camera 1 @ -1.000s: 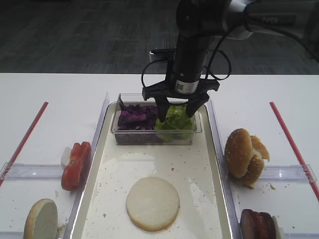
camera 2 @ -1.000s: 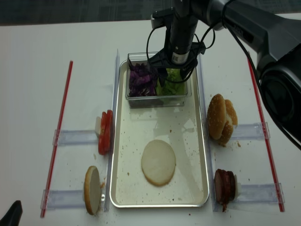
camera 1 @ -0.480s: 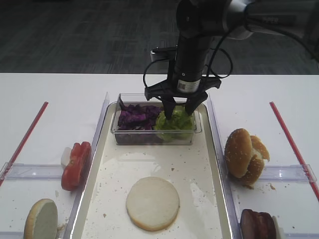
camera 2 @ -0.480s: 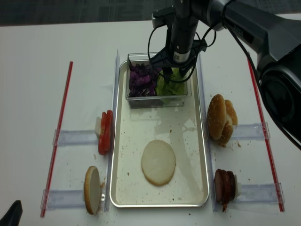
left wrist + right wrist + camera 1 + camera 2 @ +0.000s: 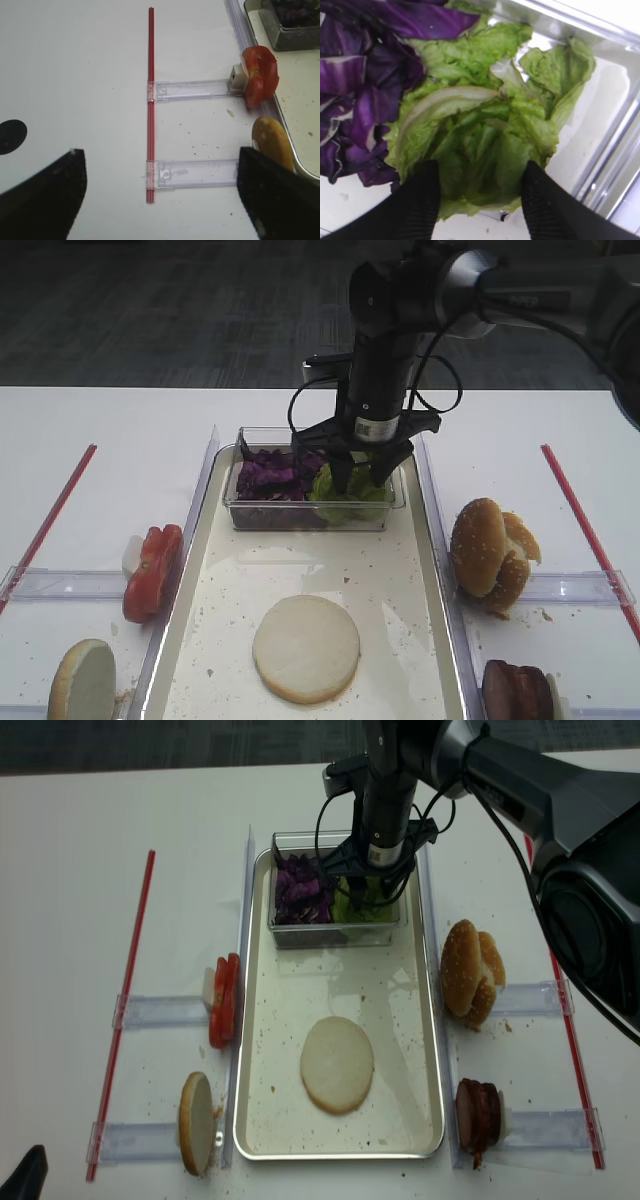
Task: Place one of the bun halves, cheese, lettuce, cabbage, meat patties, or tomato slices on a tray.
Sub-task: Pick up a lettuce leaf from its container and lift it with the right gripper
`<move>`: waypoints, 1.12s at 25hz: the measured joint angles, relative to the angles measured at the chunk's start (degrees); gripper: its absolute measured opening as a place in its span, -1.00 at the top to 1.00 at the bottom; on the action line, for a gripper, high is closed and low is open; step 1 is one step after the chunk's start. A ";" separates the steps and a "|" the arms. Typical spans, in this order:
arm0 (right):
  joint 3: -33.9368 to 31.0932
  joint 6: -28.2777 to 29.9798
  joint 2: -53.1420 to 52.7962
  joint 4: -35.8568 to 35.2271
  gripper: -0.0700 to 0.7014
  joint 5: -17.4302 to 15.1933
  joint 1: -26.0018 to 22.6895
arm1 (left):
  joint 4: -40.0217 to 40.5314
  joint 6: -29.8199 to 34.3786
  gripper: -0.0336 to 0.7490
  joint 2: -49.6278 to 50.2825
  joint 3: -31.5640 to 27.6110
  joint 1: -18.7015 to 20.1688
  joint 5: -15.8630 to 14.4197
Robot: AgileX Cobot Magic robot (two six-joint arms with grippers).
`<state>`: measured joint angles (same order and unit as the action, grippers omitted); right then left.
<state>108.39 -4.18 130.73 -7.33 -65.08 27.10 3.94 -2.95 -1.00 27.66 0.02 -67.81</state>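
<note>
Right wrist view: the right pincer straddles the lettuce, fingers part-spread, leaf lying directly between them, long axis running far-to-near.

No text, brand, number or sign can be read in any view. Just above the jaws, a small white label sits on the right arm's dark wrist; its print is too small and blurred to make out. Nothing else near the jaws carries lettering.
</note>
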 joint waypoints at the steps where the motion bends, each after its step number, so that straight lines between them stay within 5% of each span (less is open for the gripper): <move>1: 0.00 0.00 0.00 0.11 -0.17 0.00 0.00 | 0.00 0.00 -0.53 0.00 0.00 0.00 0.00; 16: 0.00 -0.48 0.05 2.39 0.67 0.19 0.00 | 0.00 0.00 -0.53 0.00 0.00 0.00 0.00; 22: 0.38 -0.51 0.05 2.43 0.70 0.04 0.00 | 0.00 0.00 -0.53 0.00 0.00 0.00 0.00; 28: 5.23 -0.60 0.05 2.32 0.70 -4.28 0.00 | 0.00 0.00 -0.53 0.00 0.00 0.00 0.00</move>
<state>113.62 -4.79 130.78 -5.01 -69.37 27.10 3.94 -2.95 -1.00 27.66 0.02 -67.81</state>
